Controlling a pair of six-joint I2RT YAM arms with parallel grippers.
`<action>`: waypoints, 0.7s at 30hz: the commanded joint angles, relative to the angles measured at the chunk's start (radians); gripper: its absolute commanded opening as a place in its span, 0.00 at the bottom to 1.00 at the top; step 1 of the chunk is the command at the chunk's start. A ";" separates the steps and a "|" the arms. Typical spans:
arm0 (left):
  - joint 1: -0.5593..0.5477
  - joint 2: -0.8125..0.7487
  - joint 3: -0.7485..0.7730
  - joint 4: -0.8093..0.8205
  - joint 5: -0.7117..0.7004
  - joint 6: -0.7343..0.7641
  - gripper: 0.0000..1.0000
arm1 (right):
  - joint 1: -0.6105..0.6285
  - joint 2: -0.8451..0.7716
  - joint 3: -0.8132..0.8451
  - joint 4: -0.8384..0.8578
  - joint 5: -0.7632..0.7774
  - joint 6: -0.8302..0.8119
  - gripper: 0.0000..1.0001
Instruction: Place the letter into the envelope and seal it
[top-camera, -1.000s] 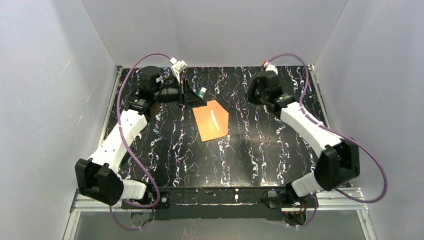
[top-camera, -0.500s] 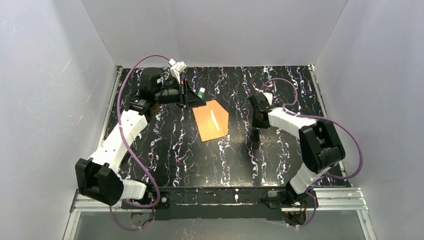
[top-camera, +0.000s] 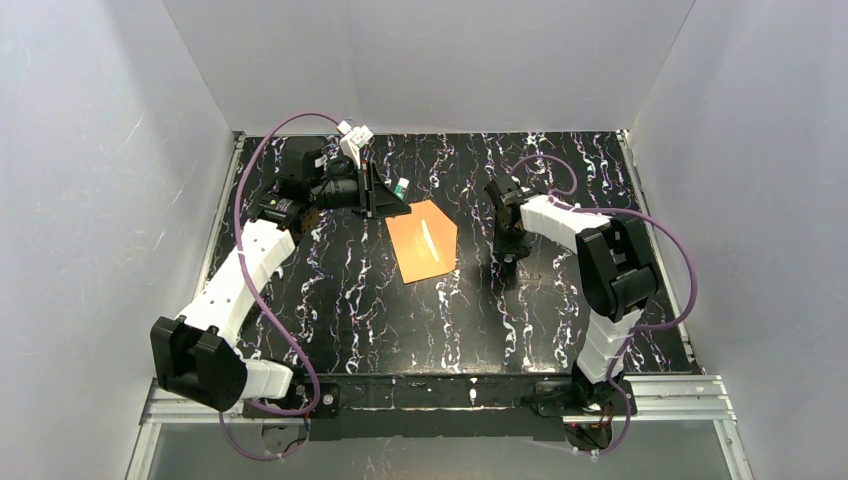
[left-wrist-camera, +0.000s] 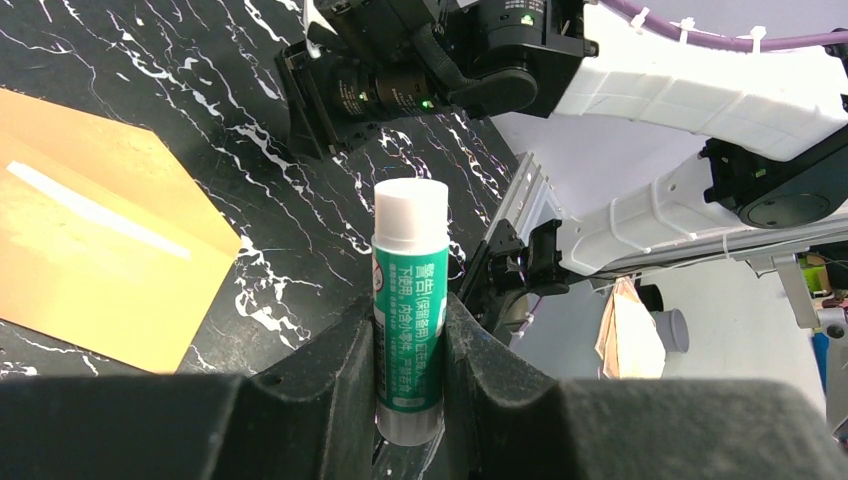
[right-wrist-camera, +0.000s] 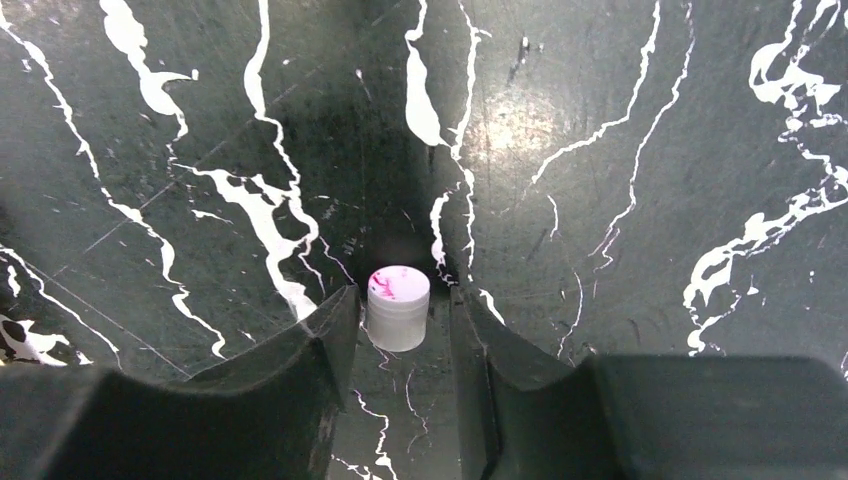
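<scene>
The orange envelope (top-camera: 425, 242) lies flat at mid-table, its pale strip facing up; it also shows in the left wrist view (left-wrist-camera: 90, 260). The letter is out of view. My left gripper (top-camera: 385, 196) hovers at the envelope's far-left corner, shut on a green glue stick (left-wrist-camera: 410, 300) whose white end points outward. My right gripper (top-camera: 509, 246) points down at the table to the right of the envelope. Its jaws stand open around a small white cap (right-wrist-camera: 398, 308) with pink stains. The cap rests upright on the table, with a gap beside the right finger (right-wrist-camera: 470, 330).
The table is black marble-patterned (top-camera: 470, 310) inside white walls. Purple cables loop from both arms. The right arm's elbow (top-camera: 610, 262) is folded in above the right half of the table.
The right arm moved toward the near side and came down to the table right of the envelope. Its jaws widened around the white cap. The left arm barely moved.
</scene>
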 joint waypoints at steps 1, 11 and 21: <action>0.002 -0.021 0.007 -0.025 0.005 0.008 0.00 | -0.003 0.029 0.048 -0.054 -0.027 -0.021 0.49; 0.002 -0.039 0.011 -0.060 -0.024 0.028 0.00 | -0.003 -0.016 0.090 -0.049 -0.081 -0.029 0.57; 0.001 -0.049 0.015 0.092 -0.155 -0.182 0.00 | 0.000 -0.293 0.114 0.113 -0.336 -0.053 0.71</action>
